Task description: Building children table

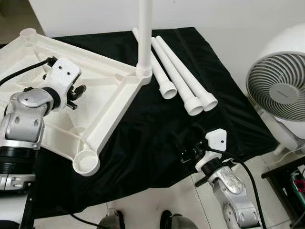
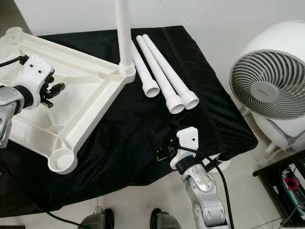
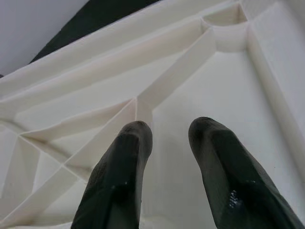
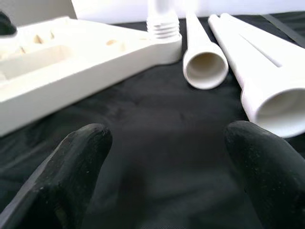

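Note:
A white plastic table top [image 1: 107,78] lies upside down on a black cloth [image 1: 152,138], ribs facing up. One white leg [image 1: 145,33] stands upright, screwed into the far right corner socket. Three loose legs [image 1: 176,76] lie side by side on the cloth just right of it, open ends toward me. The near corner socket [image 1: 86,162] is empty. My left gripper [image 3: 169,131] hovers over the ribbed underside at the left, fingers a little apart and holding nothing. Low over the cloth at the front right, my right gripper [image 4: 167,138] is open wide, pointing at the loose legs.
A white round fan [image 1: 281,90] stands on the floor close to the cloth's right edge. A dark shelf [image 1: 290,181] sits at the bottom right. A person's feet [image 1: 114,222] are on the pale floor at the cloth's front edge. A white wall runs behind.

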`<state>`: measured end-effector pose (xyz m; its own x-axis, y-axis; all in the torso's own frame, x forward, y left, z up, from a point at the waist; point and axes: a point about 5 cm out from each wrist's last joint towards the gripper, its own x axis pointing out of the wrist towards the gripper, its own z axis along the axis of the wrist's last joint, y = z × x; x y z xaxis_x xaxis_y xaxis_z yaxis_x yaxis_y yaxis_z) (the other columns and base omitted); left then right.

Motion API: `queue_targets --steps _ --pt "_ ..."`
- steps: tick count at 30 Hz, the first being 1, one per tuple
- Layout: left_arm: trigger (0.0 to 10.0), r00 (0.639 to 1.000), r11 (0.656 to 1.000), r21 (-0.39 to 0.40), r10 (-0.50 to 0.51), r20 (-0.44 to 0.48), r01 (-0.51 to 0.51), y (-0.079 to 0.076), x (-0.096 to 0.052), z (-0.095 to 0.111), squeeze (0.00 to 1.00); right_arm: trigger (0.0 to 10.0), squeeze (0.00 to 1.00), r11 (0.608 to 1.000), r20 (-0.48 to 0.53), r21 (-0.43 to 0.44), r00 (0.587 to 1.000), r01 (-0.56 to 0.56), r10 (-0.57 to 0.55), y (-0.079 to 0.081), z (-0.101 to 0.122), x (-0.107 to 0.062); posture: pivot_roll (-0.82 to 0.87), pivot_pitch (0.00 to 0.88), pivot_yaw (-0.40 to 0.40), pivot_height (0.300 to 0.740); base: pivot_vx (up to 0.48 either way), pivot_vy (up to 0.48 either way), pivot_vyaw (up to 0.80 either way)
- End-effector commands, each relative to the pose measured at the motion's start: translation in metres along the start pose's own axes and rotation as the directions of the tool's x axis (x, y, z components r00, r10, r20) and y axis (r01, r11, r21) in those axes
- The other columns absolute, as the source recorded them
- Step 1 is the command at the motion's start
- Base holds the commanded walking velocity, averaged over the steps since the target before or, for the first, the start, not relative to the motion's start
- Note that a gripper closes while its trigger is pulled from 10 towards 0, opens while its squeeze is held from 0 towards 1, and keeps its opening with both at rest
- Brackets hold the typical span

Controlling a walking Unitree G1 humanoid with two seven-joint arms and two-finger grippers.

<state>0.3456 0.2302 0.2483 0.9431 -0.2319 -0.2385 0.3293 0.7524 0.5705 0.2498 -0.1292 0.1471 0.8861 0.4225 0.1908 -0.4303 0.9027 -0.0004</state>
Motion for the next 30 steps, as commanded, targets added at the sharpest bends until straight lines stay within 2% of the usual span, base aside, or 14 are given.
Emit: queue_targets --steps 1,2,5,9,13,14,20,23,26,30 --pt "10.0 1.000 0.999 0.050 0.010 -0.029 -0.009 0.003 -0.001 -0.005 0.00 10.0 0.00 1.000 -0.011 0.002 1.000 0.005 -0.005 0.000 -0.001 -0.002 0.07 0.161 -0.020 0.740 0.000 0.000 0.00" --pt "10.0 0.999 0.996 0.087 0.017 -0.045 -0.013 0.006 -0.002 -0.007 0.00 10.0 0.00 1.000 -0.006 0.002 1.000 0.004 -0.004 0.000 0.000 0.000 0.07 0.160 -0.021 0.740 0.000 0.000 0.00" --pt "10.0 0.998 0.994 0.104 0.020 -0.057 -0.014 0.007 -0.003 -0.008 0.00 10.0 0.00 1.000 -0.002 0.003 1.000 0.002 -0.002 0.001 0.001 0.001 0.07 0.160 -0.021 0.740 0.000 0.000 0.00" --pt "10.0 0.991 0.976 0.214 0.056 -0.119 -0.030 0.016 -0.007 -0.017 0.00 10.0 0.00 0.999 0.010 0.007 0.999 -0.033 0.033 0.005 0.006 0.011 0.08 0.149 -0.027 0.740 0.000 0.000 0.00" --pt "10.0 0.989 0.971 0.240 0.055 -0.141 -0.019 0.017 -0.008 -0.021 0.00 10.0 0.00 0.999 0.005 -0.002 0.999 -0.038 0.039 0.006 0.006 0.014 0.09 0.144 -0.031 0.740 0.000 0.000 0.00" --pt "10.0 0.984 0.956 0.294 0.041 -0.176 0.013 0.018 -0.010 -0.026 0.00 10.0 0.00 0.999 0.003 -0.013 0.999 -0.044 0.044 0.006 0.006 0.017 0.09 0.142 -0.033 0.740 0.000 0.000 0.00" --pt "10.0 0.975 0.944 0.327 0.024 -0.221 0.051 0.018 -0.012 -0.035 0.00 10.0 0.00 0.998 0.006 -0.021 0.999 -0.052 0.052 0.005 0.007 0.020 0.10 0.139 -0.036 0.740 0.000 0.000 0.00" --pt "10.0 0.968 0.935 0.339 -0.017 -0.249 0.104 0.013 -0.013 -0.041 0.00 10.0 0.00 0.998 0.004 -0.020 0.999 -0.052 0.053 0.004 0.006 0.020 0.09 0.140 -0.035 0.740 0.000 0.000 0.00" --pt "10.0 0.954 0.912 0.366 -0.080 -0.288 0.187 0.005 -0.015 -0.048 0.00 10.0 0.00 0.999 0.001 -0.022 0.999 -0.050 0.050 0.002 0.006 0.019 0.09 0.141 -0.033 0.740 0.000 0.000 0.00" --pt "10.0 0.944 0.897 0.370 -0.130 -0.303 0.243 -0.002 -0.016 -0.050 0.00 10.0 0.00 0.999 -0.003 -0.022 0.999 -0.045 0.045 0.002 0.005 0.019 0.09 0.142 -0.032 0.740 0.000 0.000 0.00"
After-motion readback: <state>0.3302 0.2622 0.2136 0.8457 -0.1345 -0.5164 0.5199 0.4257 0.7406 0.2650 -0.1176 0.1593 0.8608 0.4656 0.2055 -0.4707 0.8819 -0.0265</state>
